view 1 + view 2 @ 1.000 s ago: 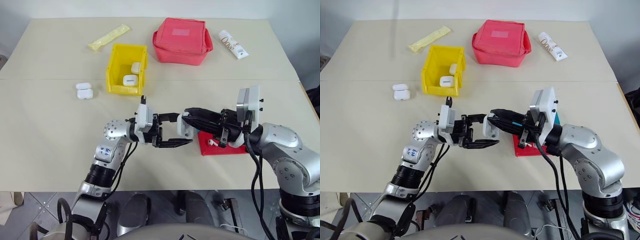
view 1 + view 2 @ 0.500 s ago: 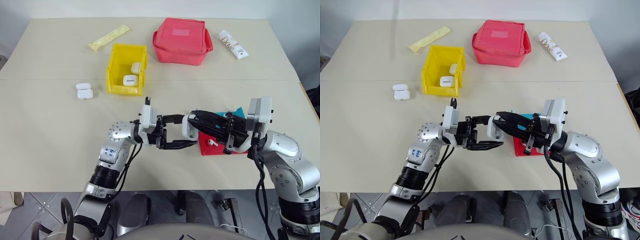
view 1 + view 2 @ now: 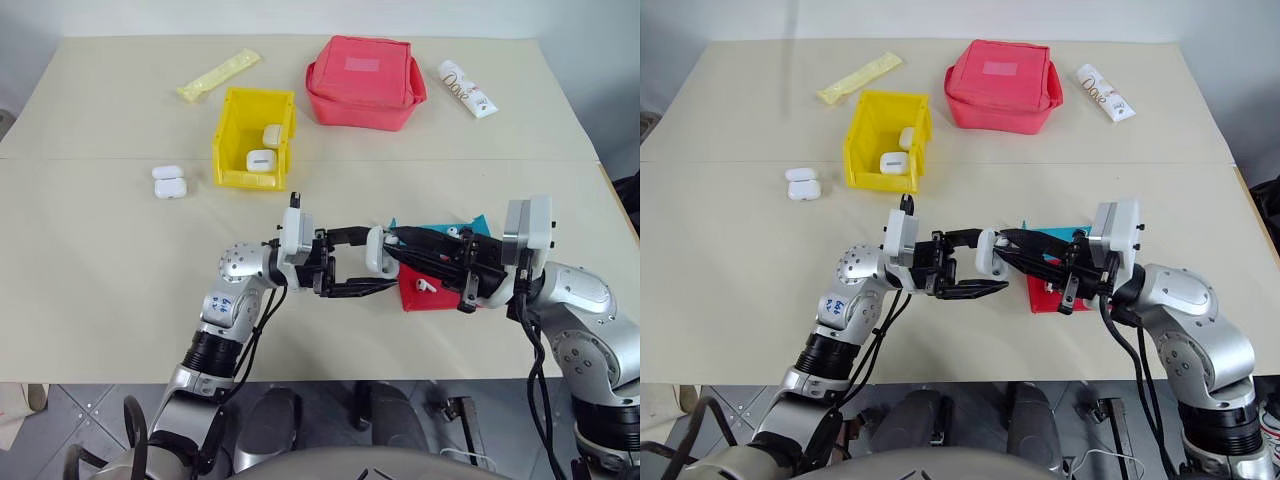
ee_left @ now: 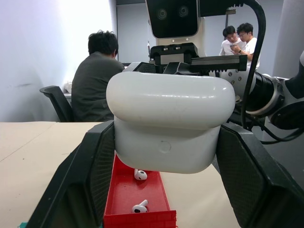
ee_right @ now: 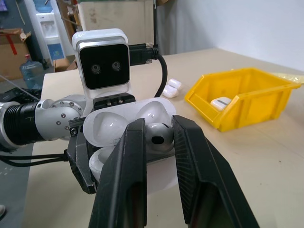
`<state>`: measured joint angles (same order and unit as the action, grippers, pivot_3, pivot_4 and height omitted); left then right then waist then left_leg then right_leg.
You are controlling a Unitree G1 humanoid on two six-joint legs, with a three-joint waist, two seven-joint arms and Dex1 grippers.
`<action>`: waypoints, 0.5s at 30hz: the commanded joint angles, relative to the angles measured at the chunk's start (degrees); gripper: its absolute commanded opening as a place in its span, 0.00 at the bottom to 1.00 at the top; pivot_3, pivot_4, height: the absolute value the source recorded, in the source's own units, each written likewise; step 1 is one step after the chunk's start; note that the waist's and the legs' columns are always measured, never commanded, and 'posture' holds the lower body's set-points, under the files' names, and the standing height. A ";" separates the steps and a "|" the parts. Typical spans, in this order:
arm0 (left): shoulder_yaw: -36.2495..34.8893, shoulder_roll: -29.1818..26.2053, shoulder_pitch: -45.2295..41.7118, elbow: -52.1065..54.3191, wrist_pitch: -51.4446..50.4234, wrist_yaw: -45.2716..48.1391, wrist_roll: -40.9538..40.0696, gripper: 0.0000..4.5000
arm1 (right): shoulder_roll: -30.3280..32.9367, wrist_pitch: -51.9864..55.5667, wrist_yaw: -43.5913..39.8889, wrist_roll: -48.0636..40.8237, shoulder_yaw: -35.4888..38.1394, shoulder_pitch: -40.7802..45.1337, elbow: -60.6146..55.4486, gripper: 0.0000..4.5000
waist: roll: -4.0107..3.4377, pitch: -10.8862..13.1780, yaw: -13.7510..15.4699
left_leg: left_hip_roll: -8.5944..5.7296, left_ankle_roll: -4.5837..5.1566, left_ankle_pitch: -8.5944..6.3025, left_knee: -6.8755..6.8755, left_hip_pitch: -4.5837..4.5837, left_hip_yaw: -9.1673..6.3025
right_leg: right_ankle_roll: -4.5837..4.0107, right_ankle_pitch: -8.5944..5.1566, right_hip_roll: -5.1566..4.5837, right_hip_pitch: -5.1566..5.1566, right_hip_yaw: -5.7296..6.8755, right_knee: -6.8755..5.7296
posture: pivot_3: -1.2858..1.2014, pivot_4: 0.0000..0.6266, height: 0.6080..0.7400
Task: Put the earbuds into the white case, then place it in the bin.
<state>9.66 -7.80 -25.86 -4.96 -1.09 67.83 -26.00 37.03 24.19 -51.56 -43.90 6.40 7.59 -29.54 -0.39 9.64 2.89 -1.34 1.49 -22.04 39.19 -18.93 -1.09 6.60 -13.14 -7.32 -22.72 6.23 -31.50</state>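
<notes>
My left gripper (image 3: 375, 262) is shut on the white case (image 3: 376, 250) and holds it above the table's middle. The case's lid (image 5: 118, 126) stands open toward my right gripper (image 3: 398, 243). That gripper is shut on an earbud (image 5: 159, 135), and its fingertips are right at the case's opening. In the left wrist view the case (image 4: 166, 123) sits between the two fingers, with two more earbuds (image 4: 140, 175) in the red tray (image 4: 123, 194) below. The yellow bin (image 3: 232, 130) stands at the back left.
Two white cases (image 3: 260, 159) lie in the bin, and another one (image 3: 168, 183) lies on the table to its left. A red pouch (image 3: 362, 80), a white tube (image 3: 466, 88) and a yellow packet (image 3: 217, 74) line the back. A teal tray (image 3: 470, 224) peeks out behind the red tray (image 3: 425, 298).
My right wrist has swung out to the right and sunk lower, uncovering the teal tray. Its fingertips stay at the case, and the left gripper keeps its hold.
</notes>
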 commanded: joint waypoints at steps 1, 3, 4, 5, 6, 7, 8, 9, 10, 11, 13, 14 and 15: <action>-3.36 -0.07 -0.98 2.13 3.19 -1.02 -2.07 0.63 | 2.70 4.43 -0.71 -0.58 -1.41 -0.26 -0.49 0.17 | 0.00 0.00 0.02 | 0.00 0.00 0.00 0.00 0.00 0.00 | 0.00 0.00 0.00 0.00 -0.01 0.00 | 0.52 0.24 1.00; -3.08 -0.42 -1.07 1.71 2.89 -1.00 -1.61 0.63 | 2.96 5.41 0.21 -1.20 -1.29 0.67 -0.80 0.31 | 0.00 0.00 0.03 | 0.01 0.00 0.00 0.00 -0.01 -0.04 | -0.01 0.00 -0.01 0.00 0.00 0.02 | 0.52 0.24 1.00; -3.03 -0.55 -1.11 1.39 3.05 -0.96 -1.40 0.63 | 3.06 5.43 0.44 -1.23 -1.11 1.02 -1.20 0.39 | 0.00 0.00 0.00 | 0.02 0.00 0.00 0.00 -0.01 -0.04 | -0.01 -0.01 -0.03 0.00 -0.01 0.02 | 0.52 0.24 1.00; -3.03 -0.71 -1.22 1.03 3.12 -1.04 -1.15 0.63 | 3.10 5.60 0.60 -1.34 -0.88 1.34 -1.51 0.47 | 0.00 0.00 -0.01 | 0.02 0.00 0.00 0.00 -0.02 -0.04 | -0.01 -0.01 -0.05 -0.01 0.00 0.02 | 0.52 0.24 1.00; -3.07 -0.83 -1.34 0.65 3.21 -1.11 -0.87 0.63 | 3.18 5.76 0.68 -1.50 -0.55 1.61 -1.85 0.53 | 0.00 0.00 0.03 | 0.02 0.00 0.00 0.00 -0.01 -0.03 | -0.01 -0.01 -0.05 -0.01 -0.01 0.01 | 0.52 0.24 1.00; -3.13 -0.88 -1.49 0.20 3.42 -1.08 -0.65 0.63 | 3.33 5.95 0.78 -1.67 -0.16 1.90 -2.21 0.60 | 0.00 0.00 0.10 | 0.01 0.00 0.00 0.00 -0.02 -0.03 | -0.01 -0.01 -0.06 -0.01 -0.01 0.01 | 0.52 0.24 1.00; -3.25 -0.92 -1.72 -0.34 3.64 -1.03 -0.51 0.63 | 3.59 6.22 1.02 -1.86 0.31 2.32 -2.54 0.69 | 0.00 0.00 0.17 | 0.00 0.00 0.00 0.00 -0.02 -0.04 | -0.01 0.00 -0.05 0.00 0.01 0.01 | 0.52 0.24 1.00; -3.40 -0.92 -1.96 -0.86 3.86 -0.99 -0.45 0.63 | 3.93 6.54 1.36 -2.10 0.94 2.68 -2.92 0.76 | 0.00 0.00 0.22 | -0.03 0.00 0.01 0.00 -0.03 -0.04 | -0.01 0.00 -0.06 0.00 0.00 0.01 | 0.52 0.24 1.00; -3.53 -0.91 -2.19 -1.36 4.11 -1.03 -0.36 0.63 | 4.31 6.87 1.69 -2.35 1.60 2.93 -3.28 0.84 | 0.00 0.00 0.21 | -0.04 0.01 0.01 0.00 -0.03 -0.04 | 0.00 0.00 -0.07 0.00 0.01 0.02 | 0.52 0.24 1.00; -3.60 -0.91 -2.34 -1.67 4.29 -1.08 -0.31 0.63 | 4.55 7.11 1.92 -2.53 2.02 3.07 -3.50 0.92 | 0.00 0.00 0.20 | -0.04 0.01 0.01 0.00 -0.03 -0.04 | 0.00 0.00 -0.07 0.00 0.00 0.02 | 0.52 0.24 1.00; -3.70 -0.97 -2.60 -2.46 4.72 -1.08 -0.18 0.63 | 5.67 7.76 2.24 -2.91 3.75 2.60 -4.24 1.00 | 0.00 0.00 0.18 | -0.03 0.01 0.01 0.00 -0.03 -0.04 | 0.00 0.00 -0.06 0.00 0.01 0.02 | 0.52 0.24 1.00; -3.93 -1.10 -2.67 -2.99 4.99 -1.24 -0.08 0.63 | 7.04 8.41 2.55 -3.30 6.23 1.39 -4.98 1.00 | 0.00 0.00 0.21 | -0.03 0.01 0.01 0.00 -0.05 -0.04 | 0.00 0.00 -0.06 0.00 0.02 0.03 | 0.52 0.24 1.00; -4.08 -1.18 -2.78 -3.46 5.21 -1.38 -0.01 0.63 | 8.08 8.87 2.80 -3.65 8.00 0.54 -5.42 1.00 | 0.00 0.00 0.26 | -0.03 0.01 0.01 0.00 -0.06 -0.04 | 0.00 0.00 -0.06 -0.01 0.02 0.03 | 0.52 0.24 1.00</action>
<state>6.56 -9.12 -27.63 -8.31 2.86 66.86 -25.69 43.54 32.68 -49.24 -46.05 10.05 8.90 -32.36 -0.38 9.64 3.14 -1.38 1.50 -22.03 39.20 -19.00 -1.14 6.60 -13.14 -7.39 -22.73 6.27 -31.47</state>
